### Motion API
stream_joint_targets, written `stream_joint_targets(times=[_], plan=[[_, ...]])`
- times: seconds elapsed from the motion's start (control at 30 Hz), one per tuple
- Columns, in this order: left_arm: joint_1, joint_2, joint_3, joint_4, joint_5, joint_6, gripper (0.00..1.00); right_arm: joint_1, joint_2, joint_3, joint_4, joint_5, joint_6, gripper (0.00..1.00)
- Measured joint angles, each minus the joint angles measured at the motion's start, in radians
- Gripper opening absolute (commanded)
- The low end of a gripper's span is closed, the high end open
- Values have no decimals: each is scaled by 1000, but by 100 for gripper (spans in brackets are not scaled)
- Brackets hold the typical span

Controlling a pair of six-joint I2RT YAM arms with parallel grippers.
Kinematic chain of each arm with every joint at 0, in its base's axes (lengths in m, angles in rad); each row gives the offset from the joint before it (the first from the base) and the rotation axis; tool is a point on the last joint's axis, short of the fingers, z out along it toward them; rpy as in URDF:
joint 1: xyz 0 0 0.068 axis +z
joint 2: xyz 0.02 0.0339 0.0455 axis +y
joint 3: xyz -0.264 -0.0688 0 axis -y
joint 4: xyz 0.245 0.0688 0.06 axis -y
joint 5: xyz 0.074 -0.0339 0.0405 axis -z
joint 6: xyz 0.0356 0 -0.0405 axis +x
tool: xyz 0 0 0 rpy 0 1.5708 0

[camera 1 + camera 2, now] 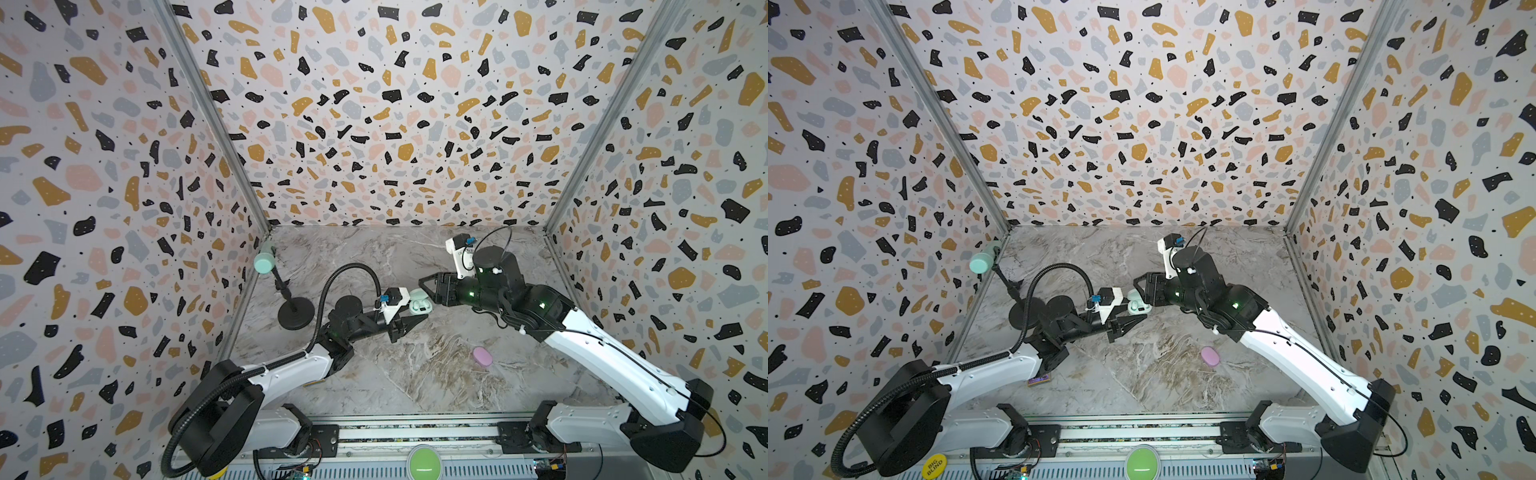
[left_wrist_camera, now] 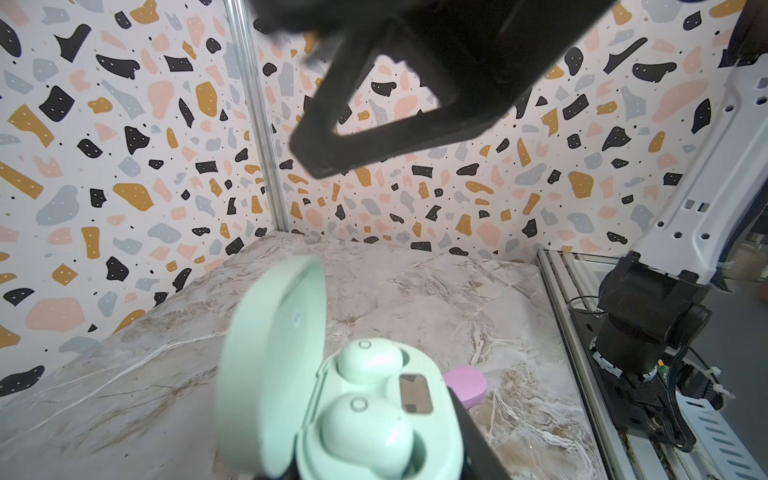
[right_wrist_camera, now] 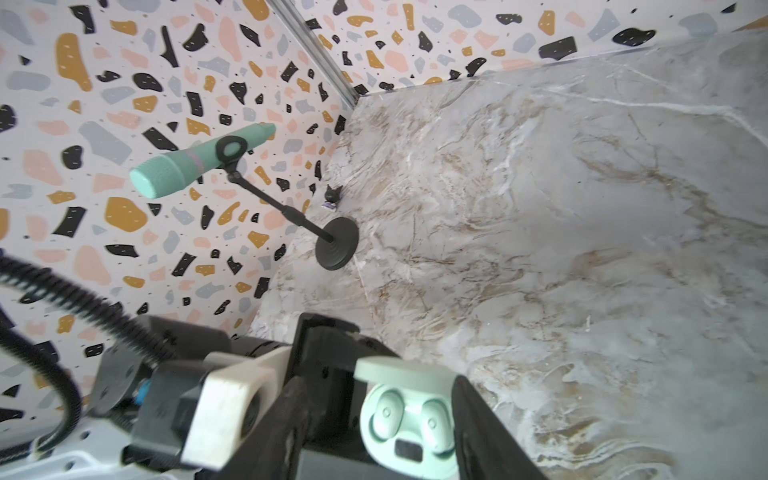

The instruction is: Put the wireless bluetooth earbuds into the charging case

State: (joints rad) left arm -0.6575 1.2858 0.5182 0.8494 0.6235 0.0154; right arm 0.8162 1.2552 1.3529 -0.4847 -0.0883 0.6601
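Observation:
A mint charging case (image 1: 420, 302) (image 1: 1138, 301) is held above the marble table, its lid (image 2: 270, 365) swung open. My left gripper (image 1: 415, 322) (image 2: 374, 465) is shut on the case body. Two pale mint wireless bluetooth earbuds (image 2: 368, 361) (image 2: 365, 432) sit in its sockets, and they also show in the right wrist view (image 3: 386, 413) (image 3: 432, 422). My right gripper (image 1: 428, 286) (image 3: 382, 386) hovers over the case with its jaws open, one finger on either side and nothing gripped. A closed lilac case (image 1: 482, 356) (image 2: 465, 384) lies on the table, nearer the front.
A mint microphone (image 1: 266, 262) (image 3: 199, 162) on a black stand with a round base (image 1: 296, 311) stands by the left wall. Terrazzo walls close in three sides. A green button (image 1: 424, 463) sits on the front rail between the arm bases.

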Motion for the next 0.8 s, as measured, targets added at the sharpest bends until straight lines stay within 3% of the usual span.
stream_joint_targets(times=[0.33,0.8], plan=[[0,0,0,0,4,0,28,-51,149,89,-97,-82,-71,52],[0,0,0,0,3,3,28,-18,46,-33,-138,-121,-38,47]])
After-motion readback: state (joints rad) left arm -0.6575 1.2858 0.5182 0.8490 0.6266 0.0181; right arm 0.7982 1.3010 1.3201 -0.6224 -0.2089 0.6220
